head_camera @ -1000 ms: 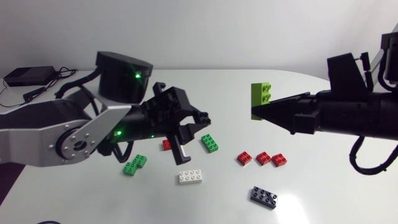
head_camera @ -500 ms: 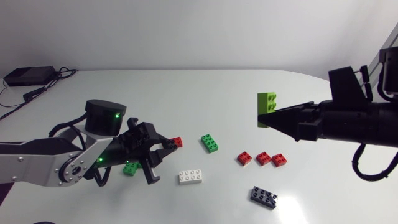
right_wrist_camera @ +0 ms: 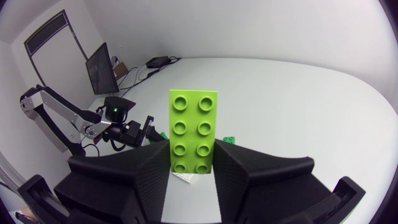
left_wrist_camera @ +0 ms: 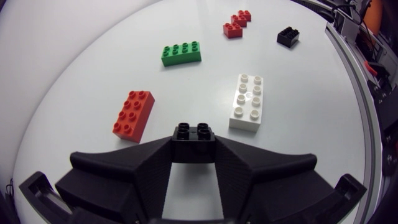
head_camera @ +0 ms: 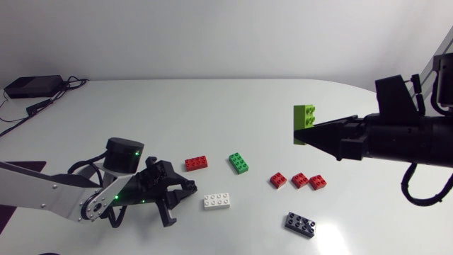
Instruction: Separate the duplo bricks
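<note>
My right gripper [head_camera: 301, 134] hangs above the table's right side, shut on a lime green brick [head_camera: 304, 119] that stands upright between its fingers; in the right wrist view the lime brick [right_wrist_camera: 193, 132] rises out of the gripper [right_wrist_camera: 191, 163]. Low over the table at the left, my left gripper [head_camera: 182, 191] is shut on a small black brick [left_wrist_camera: 194, 138]. Ahead of it lie a red brick [left_wrist_camera: 134, 114], a white brick [left_wrist_camera: 247, 111] and a green brick [left_wrist_camera: 181, 53].
On the table lie the red brick [head_camera: 196, 163], green brick [head_camera: 238, 163], white brick [head_camera: 216, 201], three small red bricks [head_camera: 299, 180] and a black brick [head_camera: 300, 224]. A black box with cables [head_camera: 32, 86] sits at the far left.
My left arm has come down and drawn back to the left, uncovering the red brick. My right gripper shifted slightly right with the lime brick, then held still.
</note>
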{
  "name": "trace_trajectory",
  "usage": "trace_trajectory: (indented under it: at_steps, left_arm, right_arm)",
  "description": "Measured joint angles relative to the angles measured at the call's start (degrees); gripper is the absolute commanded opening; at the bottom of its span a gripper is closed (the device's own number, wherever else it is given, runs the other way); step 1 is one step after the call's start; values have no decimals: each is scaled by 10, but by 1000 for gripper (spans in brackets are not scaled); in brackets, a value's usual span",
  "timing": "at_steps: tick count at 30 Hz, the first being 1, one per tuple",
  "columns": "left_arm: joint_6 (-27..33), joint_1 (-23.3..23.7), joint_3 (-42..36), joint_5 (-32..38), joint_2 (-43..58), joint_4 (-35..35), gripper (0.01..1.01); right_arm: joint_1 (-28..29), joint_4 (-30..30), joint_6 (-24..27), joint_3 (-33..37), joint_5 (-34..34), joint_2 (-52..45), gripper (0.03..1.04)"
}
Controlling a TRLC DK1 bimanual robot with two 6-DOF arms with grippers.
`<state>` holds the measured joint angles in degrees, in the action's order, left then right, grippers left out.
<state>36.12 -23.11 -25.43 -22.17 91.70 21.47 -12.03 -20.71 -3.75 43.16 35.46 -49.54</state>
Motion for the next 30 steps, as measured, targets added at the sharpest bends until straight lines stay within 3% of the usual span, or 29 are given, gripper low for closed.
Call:
trace_trajectory:
  at_steps: [16,25,30]
  left_arm:
    - [10,33,21,-30,21,28,295]
    - [29,33,43,-31,22,23,620]
    - [33,35,49,-34,20,30,700]
  right_arm:
    - [-14,1,0,0,-9,-6,120]
    - [-32,1,-1,0,-24,-8,118]
    - [-38,1,-1,0,-27,-8,120]
